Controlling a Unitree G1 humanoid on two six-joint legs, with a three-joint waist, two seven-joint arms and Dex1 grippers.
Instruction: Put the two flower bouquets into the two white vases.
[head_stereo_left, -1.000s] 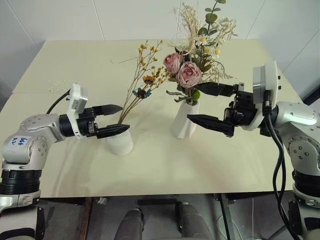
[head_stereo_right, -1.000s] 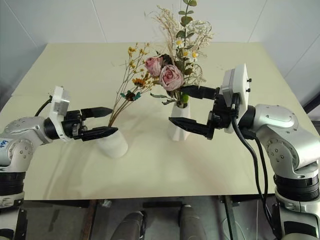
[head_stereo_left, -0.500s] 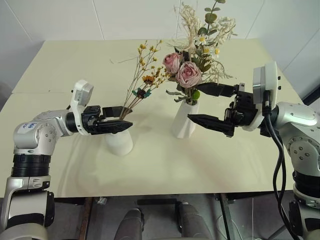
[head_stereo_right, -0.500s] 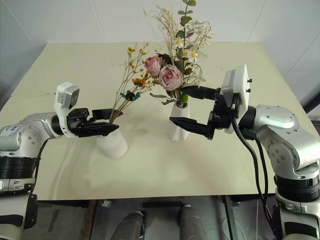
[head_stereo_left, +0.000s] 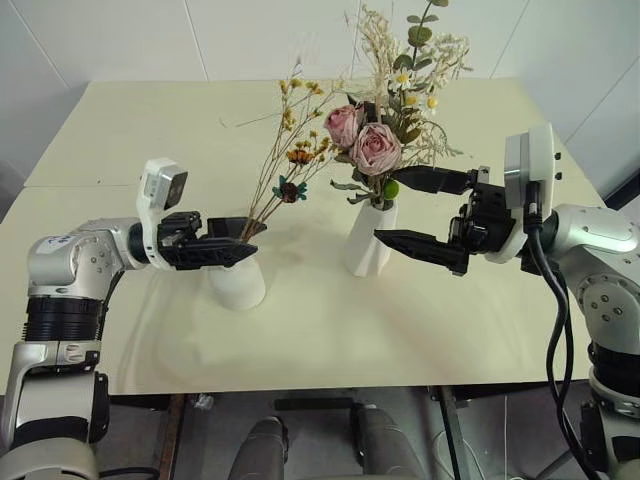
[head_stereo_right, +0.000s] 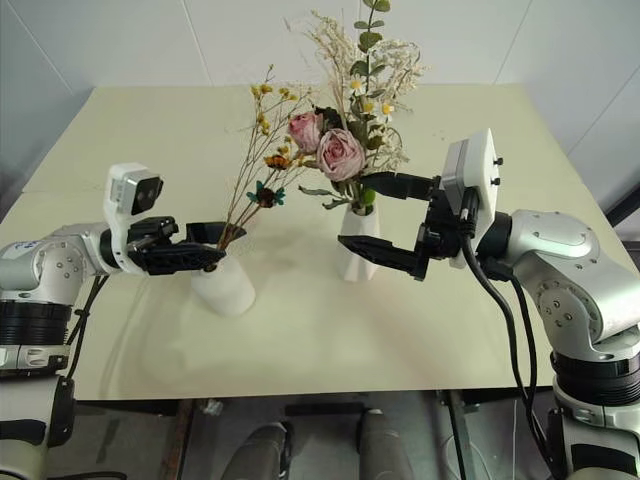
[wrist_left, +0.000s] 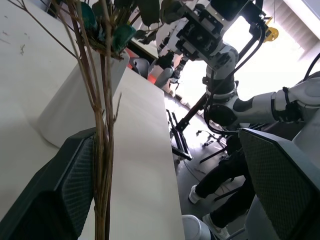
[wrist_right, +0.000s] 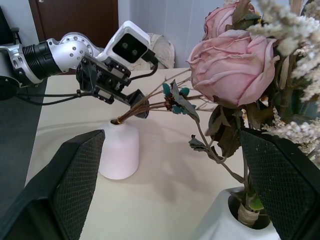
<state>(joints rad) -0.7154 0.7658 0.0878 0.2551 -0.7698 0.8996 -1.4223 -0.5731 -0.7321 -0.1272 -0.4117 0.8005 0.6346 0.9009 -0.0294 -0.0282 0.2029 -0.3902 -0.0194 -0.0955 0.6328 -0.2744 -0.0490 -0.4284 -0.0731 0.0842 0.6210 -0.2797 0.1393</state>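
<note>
While both bunches stand in their vases, I see the left pincer (head_stereo_left: 232, 243) spread wide, its black ribbed fingers either side of the thin brown stems of the yellow-orange bunch (head_stereo_left: 296, 140), just above the mouth of the squat vase (head_stereo_left: 237, 283), a smooth white dome. The right pincer (head_stereo_left: 415, 212) also gapes wide, holding nothing, just beside the faceted vase (head_stereo_left: 368, 240), a matte white tapered form. Above that pincer rises the rose bunch (head_stereo_left: 378, 148): soft pink roses, cream feathery sprigs, green leaves. The counter (head_stereo_left: 330, 330) is a pale cream, smooth slab; white walls close behind it. Both arms reach inward, roughly level, their pincers pointing toward each other.
</note>
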